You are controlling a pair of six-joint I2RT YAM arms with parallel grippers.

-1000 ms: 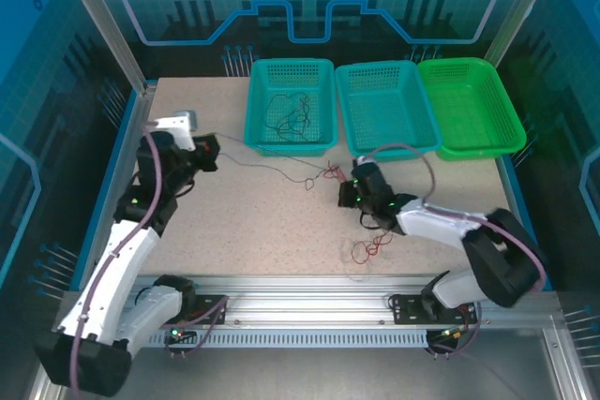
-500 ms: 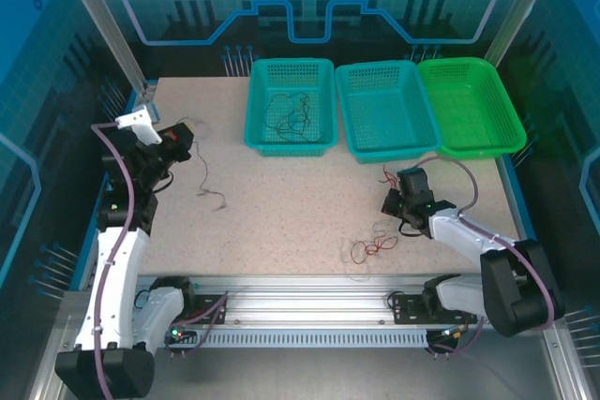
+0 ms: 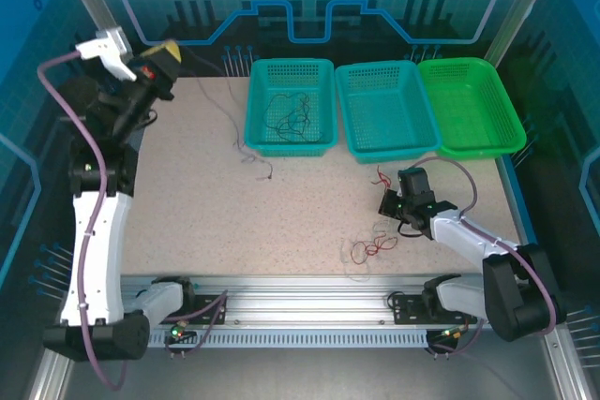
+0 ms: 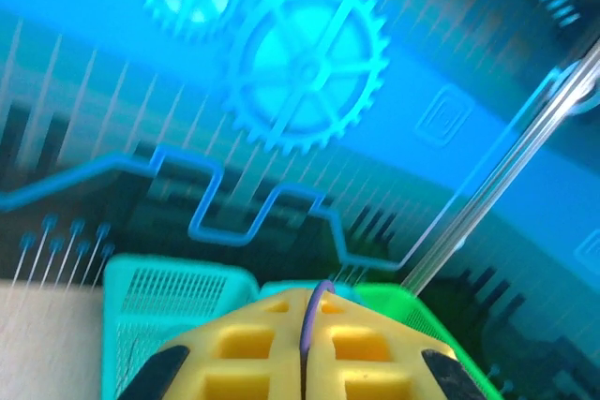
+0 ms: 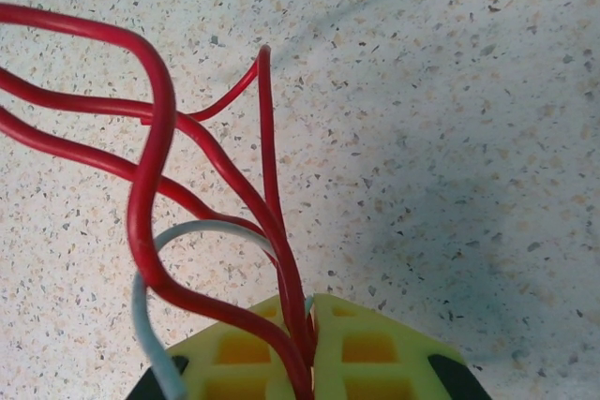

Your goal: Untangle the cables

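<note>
Speckled tabletop under glowy blue walls, with baskets lined up along the far edge. So, cable wrangling.

My left gripper is up in the air over the far left corner. Its pads are pinched right together on one thin dark cable, and the tail droops to the surface just beside the left teal basket. A few black cables already sit in that basket.

My right gripper is low toward the right edge, clamped on a couple of red cables. A white cable loops through them right at the pads. Another loose red bunch lies near the near edge, close by.

This stuff looks feather-light, floppy and springy. It'll curl back and snag on anything, and the skin seems slick enough to slide out of a lazy pinch. I reckon the best hold is close to a free end, or just beside a crossing. Then a slow pull apart, since yanking would only tighten the knot. The white loop is what I'd work out first.
</note>
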